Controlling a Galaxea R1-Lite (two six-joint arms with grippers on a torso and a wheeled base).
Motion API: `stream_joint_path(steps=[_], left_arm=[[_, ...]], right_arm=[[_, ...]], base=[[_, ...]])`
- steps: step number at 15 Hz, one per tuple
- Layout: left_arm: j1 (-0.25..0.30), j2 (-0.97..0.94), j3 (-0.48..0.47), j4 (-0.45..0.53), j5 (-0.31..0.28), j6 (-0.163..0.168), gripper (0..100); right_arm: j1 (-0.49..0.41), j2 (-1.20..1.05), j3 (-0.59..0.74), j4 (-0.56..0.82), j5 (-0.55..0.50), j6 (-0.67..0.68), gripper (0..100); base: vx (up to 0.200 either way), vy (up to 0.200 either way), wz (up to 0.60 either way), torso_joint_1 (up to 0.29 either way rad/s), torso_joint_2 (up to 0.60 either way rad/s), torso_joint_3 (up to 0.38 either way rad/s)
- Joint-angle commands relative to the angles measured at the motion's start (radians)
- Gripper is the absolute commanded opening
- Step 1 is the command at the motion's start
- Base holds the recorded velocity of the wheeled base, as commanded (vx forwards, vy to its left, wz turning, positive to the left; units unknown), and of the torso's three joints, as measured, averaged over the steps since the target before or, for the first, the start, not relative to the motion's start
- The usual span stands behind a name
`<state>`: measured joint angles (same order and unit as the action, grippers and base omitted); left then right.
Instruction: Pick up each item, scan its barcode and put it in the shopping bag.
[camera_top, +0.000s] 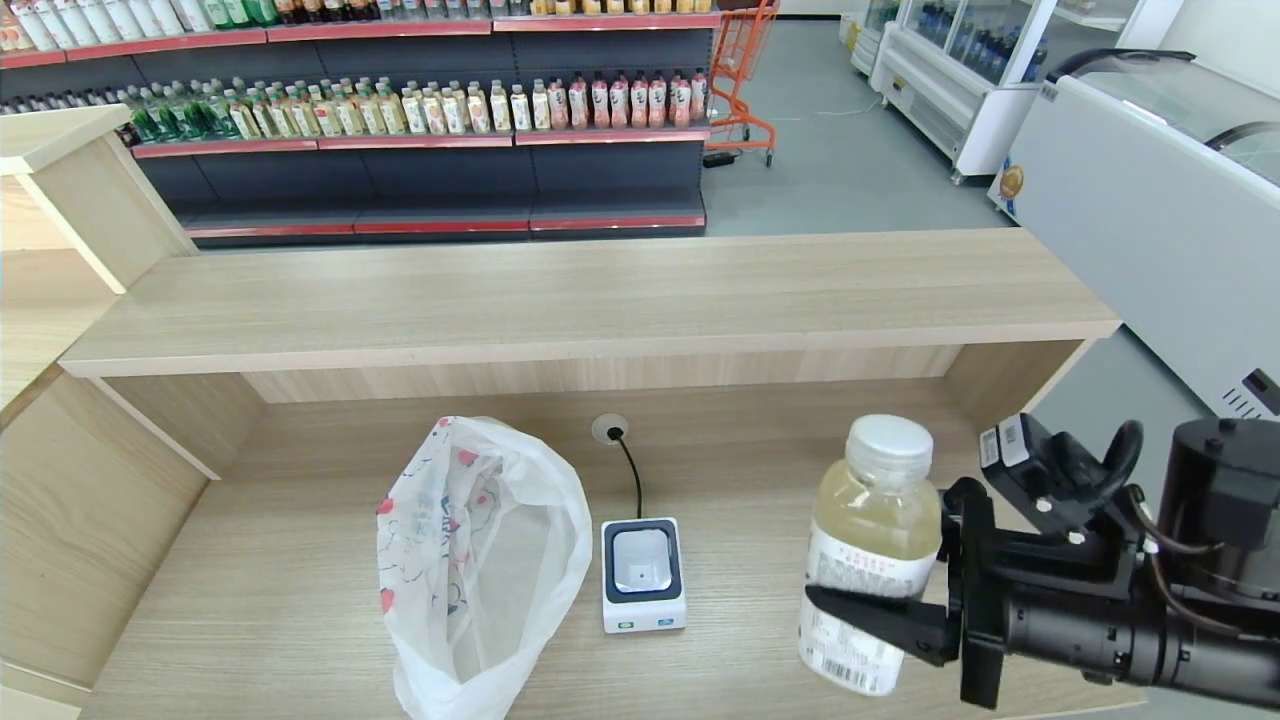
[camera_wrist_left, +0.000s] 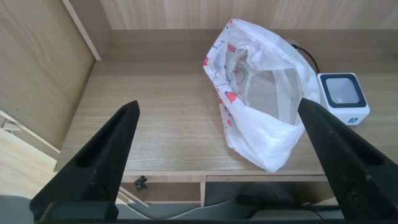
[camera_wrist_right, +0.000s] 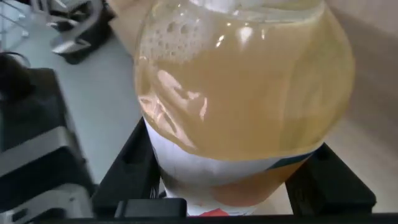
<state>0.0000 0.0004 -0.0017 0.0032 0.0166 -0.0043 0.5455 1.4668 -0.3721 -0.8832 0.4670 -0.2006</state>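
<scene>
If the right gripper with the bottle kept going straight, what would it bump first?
Probably the scanner, but the right gripper and its bottle may be high enough to pass over it.

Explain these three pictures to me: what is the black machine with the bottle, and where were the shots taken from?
It is a two-armed robot at a shop checkout. The wide picture comes from a camera on its head, looking down at the wooden counter. On it lie an open white shopping bag and, beside it, a white barcode scanner. The right gripper has its fingers shut on a bottle of pale yellow drink. The other two pictures come from cameras on the wrists. The right one sees the bottle close up. The left one shows the left gripper, wide open and empty, looking toward the bag.
</scene>
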Motion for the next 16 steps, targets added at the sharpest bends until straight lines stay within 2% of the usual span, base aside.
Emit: stream_joint_path(steps=[1, 3, 4, 5, 7, 8, 16], left_arm=[[0.0, 0.0, 0.0, 0.0, 0.0, 0.0, 100], [0.0, 0.0, 0.0, 0.0, 0.0, 0.0, 100], [0.0, 0.0, 0.0, 0.0, 0.0, 0.0, 100], [0.0, 0.0, 0.0, 0.0, 0.0, 0.0, 100], [0.0, 0.0, 0.0, 0.0, 0.0, 0.0, 100], [0.0, 0.0, 0.0, 0.0, 0.0, 0.0, 100], [0.0, 0.0, 0.0, 0.0, 0.0, 0.003, 100]], right_arm=[[-0.124, 0.086, 0.002, -0.169, -0.139, -0.258, 0], [-0.156, 0.15, 0.053, -0.332, -0.148, -0.329, 0], [-0.171, 0.251, 0.094, -0.52, -0.149, -0.418, 0], [-0.173, 0.285, 0.111, -0.611, -0.149, -0.462, 0], [-0.131, 0.283, 0.093, -0.565, -0.149, -0.513, 0], [-0.131, 0.288, 0.079, -0.574, -0.139, -0.557, 0], [-0.128, 0.285, 0.012, -0.579, -0.065, -0.654, 0]], base=[[0.0, 0.0, 0.0, 0.0, 0.0, 0.0], [0.0, 0.0, 0.0, 0.0, 0.0, 0.0], [0.0, 0.0, 0.0, 0.0, 0.0, 0.0], [0.0, 0.0, 0.0, 0.0, 0.0, 0.0], [0.0, 0.0, 0.0, 0.0, 0.0, 0.0], [0.0, 0.0, 0.0, 0.0, 0.0, 0.0], [0.0, 0.0, 0.0, 0.0, 0.0, 0.0]])
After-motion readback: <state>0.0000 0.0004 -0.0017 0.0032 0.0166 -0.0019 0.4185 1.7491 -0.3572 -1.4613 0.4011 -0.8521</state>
